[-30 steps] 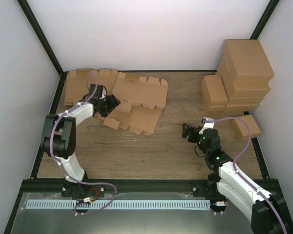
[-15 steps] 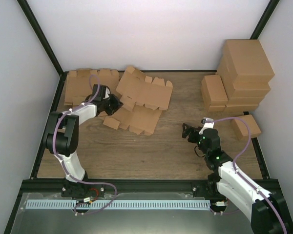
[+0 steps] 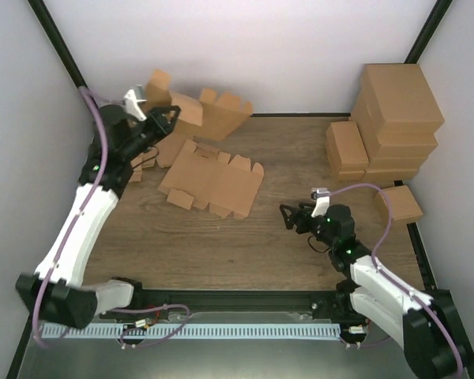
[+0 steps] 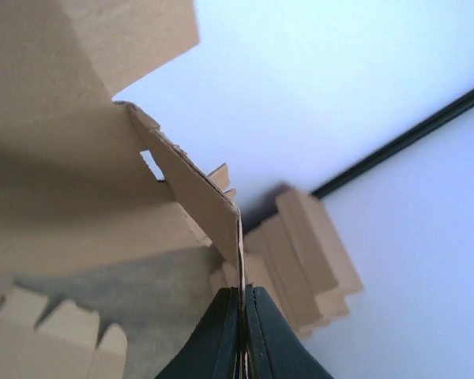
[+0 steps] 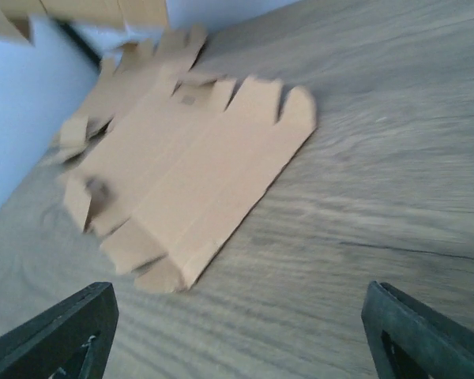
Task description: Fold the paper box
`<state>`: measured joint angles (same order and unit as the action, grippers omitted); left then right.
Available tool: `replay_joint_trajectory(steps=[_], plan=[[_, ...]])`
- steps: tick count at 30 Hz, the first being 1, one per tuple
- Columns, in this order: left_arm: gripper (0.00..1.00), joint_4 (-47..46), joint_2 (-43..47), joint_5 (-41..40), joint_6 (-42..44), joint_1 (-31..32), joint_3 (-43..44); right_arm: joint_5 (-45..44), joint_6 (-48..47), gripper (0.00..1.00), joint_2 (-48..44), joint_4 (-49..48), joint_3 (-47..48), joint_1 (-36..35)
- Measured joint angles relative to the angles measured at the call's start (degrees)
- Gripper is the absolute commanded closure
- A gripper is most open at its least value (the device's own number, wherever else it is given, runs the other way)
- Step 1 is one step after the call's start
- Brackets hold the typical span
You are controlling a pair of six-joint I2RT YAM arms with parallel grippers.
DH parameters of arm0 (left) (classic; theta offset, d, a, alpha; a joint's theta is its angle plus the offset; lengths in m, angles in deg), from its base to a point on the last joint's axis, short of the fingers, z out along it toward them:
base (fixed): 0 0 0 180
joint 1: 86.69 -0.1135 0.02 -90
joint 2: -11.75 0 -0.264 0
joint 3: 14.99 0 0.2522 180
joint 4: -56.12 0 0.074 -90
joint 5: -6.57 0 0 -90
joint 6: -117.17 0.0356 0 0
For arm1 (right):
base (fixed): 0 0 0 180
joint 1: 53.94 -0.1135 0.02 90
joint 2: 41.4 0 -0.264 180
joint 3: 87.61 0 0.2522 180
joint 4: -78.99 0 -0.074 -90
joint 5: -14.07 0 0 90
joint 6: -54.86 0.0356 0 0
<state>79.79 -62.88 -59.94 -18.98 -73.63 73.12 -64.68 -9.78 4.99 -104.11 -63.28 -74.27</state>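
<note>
We see a wooden table (image 3: 292, 162) carrying brown cardboard on both sides. A flat die-cut blank (image 3: 212, 183) with tabbed flaps lies left of centre, its far edge just beside more flat sheets (image 3: 167, 148) in the back-left corner. At the back right, a stack of large cartons (image 3: 399, 110) stands against the wall, with a pile of smaller boxes (image 3: 346, 148) touching it. One small box (image 3: 398, 204) sits alone near the right edge.
</note>
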Motion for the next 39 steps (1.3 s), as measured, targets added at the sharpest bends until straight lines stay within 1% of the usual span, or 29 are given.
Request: replay_joint_trajectory(steps=[2, 4, 7, 9, 13, 14, 15, 18, 21, 23, 26, 29, 34, 36, 39], plan=[[0.95, 2.0, 6.6, -4.4, 2.1, 0.0, 0.5, 5.1, -1.0, 0.29, 4.4, -1.7, 0.9, -0.3], [0.94, 4.0, 12.6, -9.0, 4.3, 0.0, 0.5, 9.9, -1.8, 0.40, 12.2, -1.8, 4.7, -1.6], [0.92, 6.8, 21.4, -17.1, 8.0, 0.0, 0.5, 14.2, -4.0, 0.49, 24.2, -1.8, 12.7, -6.6], [0.92, 8.3, 26.3, -22.3, 10.4, 0.0, 0.5, 15.3, -5.4, 0.60, 30.2, -1.9, 17.7, -11.1], [0.92, 10.9, 33.9, -30.1, 14.1, 0.0, 0.6, 15.0, -8.1, 0.91, 39.5, -1.5, 26.3, -19.5], [0.92, 11.9, 35.5, -32.3, 15.1, 0.0, 0.7, 14.6, -8.3, 0.95, 42.2, -1.4, 28.8, -21.5], [0.92, 12.5, 36.3, -33.4, 15.6, 0.0, 0.7, 14.0, -8.8, 0.98, 44.5, -1.2, 31.1, -23.1], [0.92, 15.0, 38.5, -37.0, 17.4, 0.0, 0.7, 11.1, -10.8, 0.99, 51.3, 0.3, 37.7, -26.9], [0.92, 17.2, 39.7, -39.2, 18.6, 0.0, 0.7, 5.9, -13.0, 0.99, 57.8, 3.5, 44.3, -30.4], [0.92, 18.4, 40.3, -40.0, 19.2, 0.0, 0.7, 2.9, -14.5, 0.99, 61.2, 5.1, 47.1, -32.2], [0.92, 19.7, 40.7, -40.3, 19.6, 0.0, 0.6, -0.2, -16.5, 0.99, 63.9, 7.0, 47.9, -33.6], [0.92, 20.2, 40.7, -40.4, 19.8, 0.0, 0.5, -2.8, -18.1, 0.99, 65.7, 8.4, 47.9, -33.8], [0.93, 20.5, 40.7, -40.3, 20.3, 0.0, 0.4, -12.2, -19.7, 0.99, 67.0, 10.4, 50.7, -33.7], [0.93, 20.5, 40.7, -40.3, 20.6, 0.0, 0.4, -16.3, -20.0, 0.99, 68.2, 11.8, 52.9, -33.5], [0.93, 20.4, 40.7, -40.2, 20.7, 0.0, -0.1, -20.1, -20.0, 0.99, 71.5, 13.7, 58.1, -32.0]])
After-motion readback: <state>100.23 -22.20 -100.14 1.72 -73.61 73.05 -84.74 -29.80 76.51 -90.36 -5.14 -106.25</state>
